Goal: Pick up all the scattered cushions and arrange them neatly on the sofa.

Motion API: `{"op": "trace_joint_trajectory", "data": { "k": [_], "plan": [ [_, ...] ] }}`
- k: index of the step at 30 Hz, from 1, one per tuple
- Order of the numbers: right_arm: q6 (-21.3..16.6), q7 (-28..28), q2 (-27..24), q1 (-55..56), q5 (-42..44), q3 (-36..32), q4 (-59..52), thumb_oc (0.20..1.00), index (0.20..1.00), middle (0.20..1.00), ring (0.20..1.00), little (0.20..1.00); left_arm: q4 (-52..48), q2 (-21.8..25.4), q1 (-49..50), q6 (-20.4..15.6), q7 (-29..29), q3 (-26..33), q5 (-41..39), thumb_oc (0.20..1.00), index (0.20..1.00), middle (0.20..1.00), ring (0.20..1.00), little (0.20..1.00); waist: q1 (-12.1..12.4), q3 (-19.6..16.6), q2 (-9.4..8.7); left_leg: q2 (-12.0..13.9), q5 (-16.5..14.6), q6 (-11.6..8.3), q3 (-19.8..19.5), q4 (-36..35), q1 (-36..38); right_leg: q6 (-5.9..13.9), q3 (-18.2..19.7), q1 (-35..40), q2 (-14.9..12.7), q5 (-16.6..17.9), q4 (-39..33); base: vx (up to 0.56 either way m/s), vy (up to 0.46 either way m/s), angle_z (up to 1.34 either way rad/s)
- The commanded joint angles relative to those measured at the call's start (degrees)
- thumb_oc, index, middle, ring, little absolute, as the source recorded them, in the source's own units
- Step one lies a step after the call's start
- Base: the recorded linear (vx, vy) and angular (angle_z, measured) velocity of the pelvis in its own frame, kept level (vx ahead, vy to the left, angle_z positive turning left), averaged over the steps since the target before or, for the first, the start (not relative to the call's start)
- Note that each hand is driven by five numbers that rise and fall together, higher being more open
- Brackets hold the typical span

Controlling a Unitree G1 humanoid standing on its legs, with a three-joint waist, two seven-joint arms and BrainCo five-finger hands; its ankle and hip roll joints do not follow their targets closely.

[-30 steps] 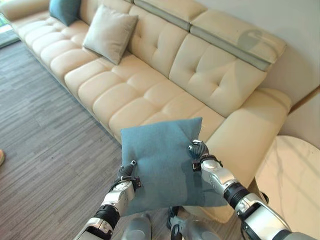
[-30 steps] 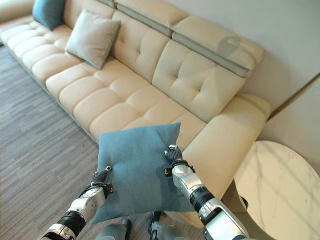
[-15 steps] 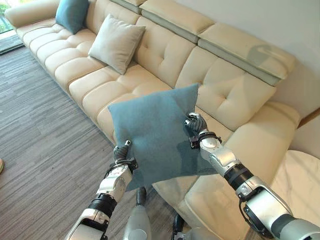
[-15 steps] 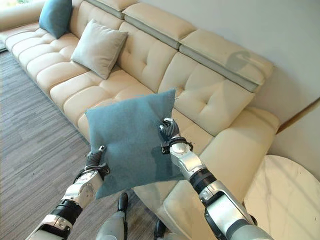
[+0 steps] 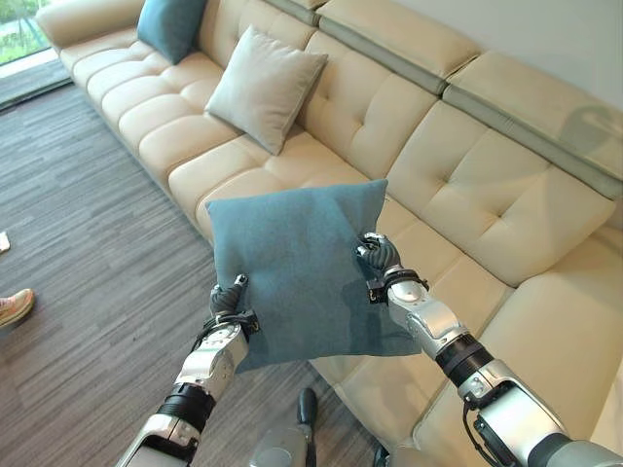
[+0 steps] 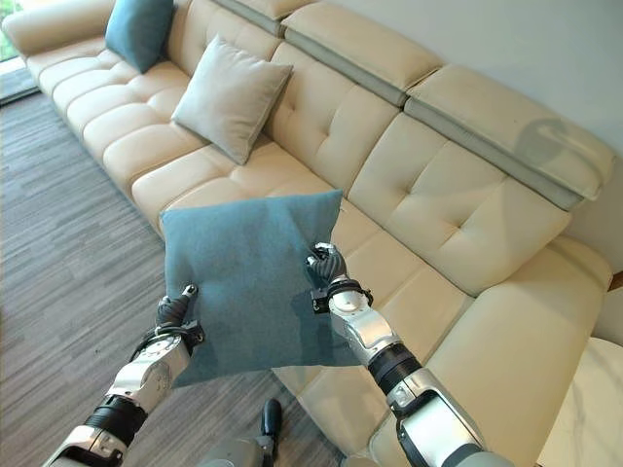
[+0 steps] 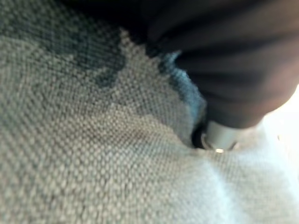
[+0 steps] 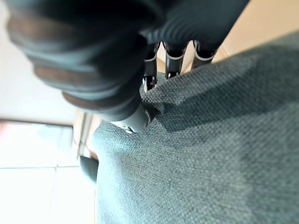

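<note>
Head eyes look down on sofa point(image 5: 467, 185); wrist cameras hug cushion point(image 7: 117, 163).

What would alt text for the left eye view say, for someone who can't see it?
Both robot hands, left hand and right hand, pinch a teal cushion by its side edges, holding it up over the front of a cream sofa. A beige cushion and another teal cushion lean against the sofa's backrest farther along.

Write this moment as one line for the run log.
held: square teal fabric cushion | left hand: pinching lower-left edge | right hand: pinching right edge | position: above cream leather sofa front edge
</note>
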Motion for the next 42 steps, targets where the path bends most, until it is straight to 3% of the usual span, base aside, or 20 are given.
{"op": "trace_joint_trajectory", "data": {
  "k": [1,2,3,4,6,9,10,11,12,13,14,15,16,18,21,24,27,30,33,42],
  "plan": [
    [-3.94,2.93,5.13,-4.77,0.24,2.29,-5.80,0.200,0.200,0.200,0.200,0.200,-9.99,-4.43,-6.38,-4.28,-3.14,-2.64,2.74,0.200,0.200,0.200,0.200,0.200,0.46,1.51,-1.37,0.43,-7.00,-4.71,1.13,-0.51,1.85,-2.33,-2.30,-3.25,4.37,5.69,-9.54,-0.05,-0.016,-0.47],
    [-4.00,2.88,5.00,-5.44,0.30,2.40,-5.82,0.200,0.200,0.200,0.200,0.200,-10.58,-4.15,-6.10,-4.29,-3.15,-2.06,2.85,0.200,0.200,0.200,0.200,0.200,0.52,1.71,-1.56,0.38,-6.97,-5.05,1.81,-0.51,1.87,-2.27,-4.14,-3.21,4.97,6.81,-12.87,0.11,-0.043,-0.36],
    [-4.00,3.29,5.17,-6.08,0.06,3.01,-5.74,0.200,0.200,0.200,0.200,0.200,-11.06,-3.76,-4.49,-4.26,-3.34,-0.28,3.37,0.200,0.200,0.200,0.200,0.200,1.58,1.14,-2.48,0.57,-7.89,-5.90,3.69,-0.51,3.12,-1.39,-9.63,-2.34,5.20,8.55,-19.10,0.16,-0.046,-0.42],
    [-4.02,3.31,5.28,-6.02,0.04,3.08,-5.69,0.200,0.200,0.200,0.200,0.200,-11.18,-3.72,-4.28,-4.21,-3.37,-0.19,3.42,0.200,0.200,0.200,0.200,0.200,1.59,1.16,-2.38,0.76,-8.14,-6.04,3.72,-0.51,3.43,-1.32,-9.62,-1.75,5.56,8.81,-19.82,0.18,-0.053,-0.66],
    [-3.69,3.88,5.66,-6.29,-0.27,3.56,-5.76,0.200,0.200,0.200,0.200,0.200,-12.16,-3.83,-2.48,-4.10,-3.57,1.07,3.88,0.200,0.200,0.200,0.200,0.200,2.44,0.53,-3.09,0.87,-8.64,-6.45,5.65,-0.51,4.43,-1.13,-14.09,-0.97,5.23,9.76,-21.86,0.16,-0.072,-0.73],
    [-3.45,4.68,5.52,-3.95,-0.19,3.90,-6.51,0.200,0.200,0.200,0.200,0.200,-12.95,-5.23,-0.41,-3.93,-4.05,1.51,4.26,0.200,0.200,0.200,0.200,0.200,2.16,-0.70,-3.30,0.54,-10.07,-6.62,6.35,-0.51,6.24,-1.71,-13.45,0.98,6.04,9.84,-23.65,0.23,-0.121,-0.23],
    [-3.53,4.62,5.13,-4.00,-0.29,3.90,-7.04,0.200,0.200,0.200,0.200,0.200,-13.21,-5.29,0.00,-4.09,-4.14,1.88,4.20,0.200,0.200,0.200,0.200,0.200,1.79,-0.90,-3.30,0.91,-12.10,-6.73,6.24,3.81,5.72,-2.54,-12.54,1.66,6.26,9.07,-23.75,0.09,-0.072,-0.05],
    [-3.53,4.62,5.13,-4.00,-0.29,3.90,-7.04,0.200,0.200,0.200,0.200,0.200,-13.21,-5.29,0.00,-4.09,-4.14,1.88,4.20,0.200,0.200,0.200,0.200,0.200,1.79,-0.90,-3.30,0.91,-12.10,-6.73,6.24,3.81,5.72,-2.54,-12.54,1.66,6.26,9.07,-23.75,0.20,-0.193,-0.03],
    [-3.43,4.81,5.11,-3.73,-1.04,4.50,-6.97,0.200,0.200,0.200,0.200,0.200,-13.66,-5.12,0.71,-3.99,-4.27,1.73,4.09,0.200,0.200,0.200,0.200,0.200,1.85,-0.72,-3.50,2.17,-14.72,-7.49,6.42,12.51,3.54,-3.62,-12.10,3.89,6.73,8.12,-24.84,0.15,-0.197,0.01],
    [-3.42,4.94,4.87,-3.73,-1.17,4.69,-7.13,0.200,0.200,0.200,0.200,0.200,-13.91,-5.01,1.08,-3.99,-4.31,1.93,3.97,0.200,0.200,0.200,0.200,0.200,2.03,-0.30,-3.44,3.55,-15.24,-8.17,6.61,19.38,1.40,-4.52,-11.59,4.92,7.06,7.32,-24.92,0.22,-0.288,-0.03],
    [-3.37,4.98,4.63,-3.24,-1.06,5.34,-7.90,0.200,0.200,0.200,0.200,0.200,-14.32,-4.77,1.88,-3.94,-4.56,2.12,3.90,0.200,0.200,0.200,0.200,0.200,3.05,0.81,-2.62,4.39,-12.80,-9.72,4.11,27.23,-1.29,-6.18,-10.12,7.17,8.10,5.82,-25.18,0.11,-0.170,-0.09],
    [-3.35,4.98,4.61,-3.23,-1.06,5.34,-7.93,0.200,0.200,0.200,0.200,0.200,-14.34,-4.77,1.89,-3.93,-4.56,2.12,3.90,0.200,0.200,0.200,0.200,0.200,3.05,0.86,-2.58,4.48,-12.88,-9.79,4.07,27.43,-1.33,-6.23,-10.13,7.25,8.18,5.81,-25.23,0.05,-0.139,-0.48],
    [-3.47,5.23,4.71,-2.58,-0.97,5.67,-8.19,0.200,0.200,0.200,0.200,0.200,-14.82,-5.22,2.64,-4.08,-4.03,2.37,3.25,0.200,0.200,0.200,0.200,0.200,3.65,1.60,-2.35,2.75,-10.37,-10.19,-0.51,31.04,-4.11,-7.54,-9.30,8.12,8.51,5.37,-25.78,0.00,-0.056,-0.64],
    [-3.30,5.53,4.63,-2.01,-1.27,5.84,-8.51,0.200,0.200,0.200,0.200,0.200,-15.05,-5.43,3.33,-3.93,-3.98,2.56,3.22,0.200,0.200,0.200,0.200,0.200,3.38,1.36,-2.30,1.50,-10.87,-9.82,-2.68,30.85,-4.96,-7.47,-8.41,8.13,8.65,5.30,-25.98,0.02,-0.027,-0.52],
    [-3.03,6.27,4.92,-1.29,-1.73,6.36,-8.42,0.200,0.200,0.200,0.200,0.200,-16.36,-5.78,5.40,-3.63,-4.13,3.51,3.38,0.200,0.200,0.200,0.200,0.200,3.36,0.97,-2.12,-0.47,-13.99,-8.34,-6.55,23.77,-4.61,-6.89,-4.66,8.57,8.83,5.08,-25.94,0.08,0.018,-0.47],
    [-3.19,6.58,5.39,-1.07,-1.83,6.72,-7.48,0.200,0.200,0.200,0.200,0.200,-17.18,-6.33,7.25,-3.90,-3.93,3.50,3.26,0.200,0.200,0.200,0.200,0.200,3.18,0.63,-1.83,-1.99,-9.57,-8.62,-12.96,14.93,-4.77,-6.72,-0.89,8.74,9.43,4.98,-24.61,0.10,0.037,-0.66],
    [-3.23,6.85,5.34,0.07,-1.10,7.02,-8.96,0.200,0.200,0.200,0.200,0.200,-17.64,-6.64,7.62,-3.29,-4.56,3.04,3.97,0.200,0.200,0.200,0.200,0.200,2.82,0.03,-1.73,-2.64,-9.52,-7.91,-14.76,12.44,-1.55,-7.08,2.13,10.22,10.41,4.18,-24.67,0.15,0.018,-0.80],
    [-2.99,6.35,4.58,0.44,-0.69,6.59,-8.90,0.200,0.200,0.200,0.200,0.200,-15.52,-6.81,6.14,-2.37,-4.78,1.88,4.57,0.200,0.200,0.200,0.200,0.200,1.03,-0.98,-1.55,-2.09,-7.29,-7.05,-14.58,4.08,2.41,-7.20,3.11,10.10,10.92,4.34,-25.08,0.15,0.088,-0.30],
    [-2.92,5.91,4.44,0.96,-0.06,6.20,-9.71,0.200,0.200,0.200,0.200,0.200,-14.07,-6.88,4.61,-1.93,-5.04,1.06,5.37,0.200,0.200,0.200,0.200,0.200,0.14,-2.00,-1.34,-1.76,-6.17,-6.68,-13.81,0.12,4.18,-6.83,3.70,9.89,10.91,4.64,-26.28,0.11,0.097,-0.10],
    [-4.31,5.13,5.50,3.81,0.94,4.27,-11.43,0.200,0.200,0.200,0.200,0.200,-9.09,-5.71,1.40,-0.67,-5.74,1.20,9.68,0.200,0.200,0.200,0.200,0.200,-2.26,-3.40,-0.90,-1.52,-8.49,-5.29,-8.59,-0.51,5.11,-4.99,7.98,8.63,10.43,5.66,-26.91,0.08,0.105,-0.29]
  ]
}}
